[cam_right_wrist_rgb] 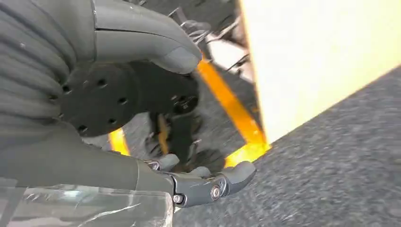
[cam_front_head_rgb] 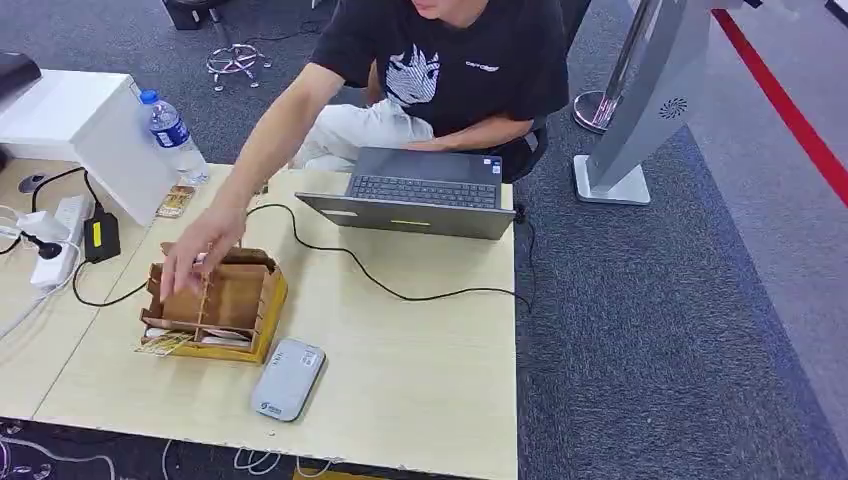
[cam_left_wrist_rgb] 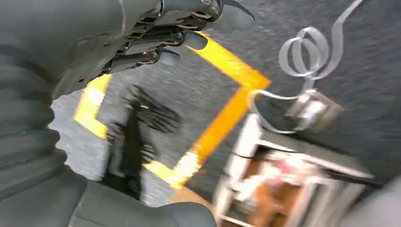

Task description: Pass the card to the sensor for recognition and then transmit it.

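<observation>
With both my left hand (cam_left_wrist_rgb: 156, 33) and right hand (cam_right_wrist_rgb: 156, 118) hanging empty, fingers loosely apart, well below the card (cam_front_head_rgb: 165, 344) at the wooden box (cam_front_head_rgb: 215, 305), I feared colliding with the person's hand (cam_front_head_rgb: 200, 250) there.

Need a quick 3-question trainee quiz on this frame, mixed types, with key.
1. True or false: a person's hand is reaching into the wooden card box.
2. Multiple choice: what lies on the table just right of the card box, nearer the robot? A) water bottle B) grey card sensor C) laptop
3. Fill in: the left hand and right hand hang over the floor and hold ____.

Key: 1 true; 2 B; 3 nothing
</observation>
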